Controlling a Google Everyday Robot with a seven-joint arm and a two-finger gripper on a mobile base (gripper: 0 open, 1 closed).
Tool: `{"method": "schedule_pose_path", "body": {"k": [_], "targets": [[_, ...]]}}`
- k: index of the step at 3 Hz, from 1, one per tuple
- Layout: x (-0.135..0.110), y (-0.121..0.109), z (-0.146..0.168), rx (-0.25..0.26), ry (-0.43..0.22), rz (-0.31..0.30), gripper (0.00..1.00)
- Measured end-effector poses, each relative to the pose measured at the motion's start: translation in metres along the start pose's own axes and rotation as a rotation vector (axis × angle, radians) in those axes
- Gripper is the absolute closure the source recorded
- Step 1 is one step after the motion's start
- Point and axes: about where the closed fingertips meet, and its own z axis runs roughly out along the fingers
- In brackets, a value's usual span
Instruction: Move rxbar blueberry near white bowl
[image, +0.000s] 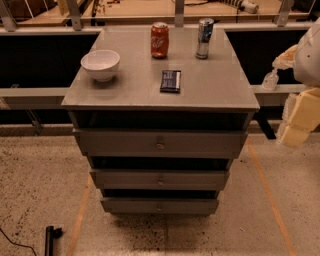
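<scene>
The rxbar blueberry (170, 81) is a flat dark navy bar lying on the grey cabinet top (215, 90), near the front middle. The white bowl (100, 64) stands upright at the left side of the top, well apart from the bar. My gripper (274, 74) hangs off the cabinet's right side, higher than the top, away from the bar and holding nothing that I can see.
A red soda can (159, 40) and a slim silver-blue can (204, 38) stand upright at the back of the top. Three drawers (160, 145) face me below. Pale arm parts (300, 117) fill the right edge. A black object (49, 237) lies on the floor.
</scene>
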Motion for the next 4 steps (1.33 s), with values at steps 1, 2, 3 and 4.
{"method": "schedule_pose_path", "body": {"k": [1,2,3,4], "targets": [[0.0,0.0,0.0,0.0,0.0,0.0,0.0],[-0.005,-0.004,-0.001,0.015,0.003,-0.032,0.0],[-0.019,-0.022,0.006,0.059,0.037,-0.147,0.0],[-0.053,-0.054,0.027,0.148,0.071,-0.402,0.0]]}}
